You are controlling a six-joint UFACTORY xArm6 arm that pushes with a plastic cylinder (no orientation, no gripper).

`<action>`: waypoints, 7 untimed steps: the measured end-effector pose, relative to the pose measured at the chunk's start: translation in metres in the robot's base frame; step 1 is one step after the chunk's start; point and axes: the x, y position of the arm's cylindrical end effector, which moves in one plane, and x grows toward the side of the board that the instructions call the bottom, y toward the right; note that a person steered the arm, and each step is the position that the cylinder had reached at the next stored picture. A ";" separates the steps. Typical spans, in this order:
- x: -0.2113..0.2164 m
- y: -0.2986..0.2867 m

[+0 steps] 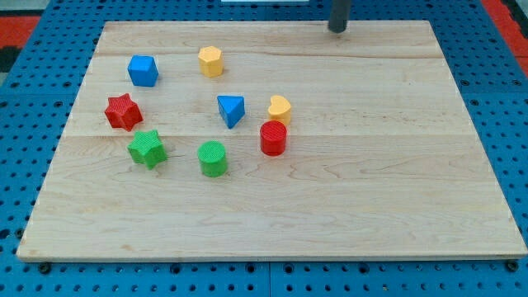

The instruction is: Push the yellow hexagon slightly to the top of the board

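Note:
The yellow hexagon (211, 61) sits near the view's top, left of centre, on the wooden board (371, 190). My tip (337, 29) is at the board's top edge, far to the right of the hexagon and apart from every block. A blue cube (143, 71) lies to the hexagon's left. A blue triangle (232, 110) lies below the hexagon.
A yellow heart (280, 109) and a red cylinder (273, 138) sit near the board's middle. A red star (123, 112), a green star (148, 149) and a green cylinder (213, 158) lie at the lower left. Blue pegboard (25, 115) surrounds the board.

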 end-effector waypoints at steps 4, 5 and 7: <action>0.094 -0.196; 0.082 -0.196; 0.097 -0.245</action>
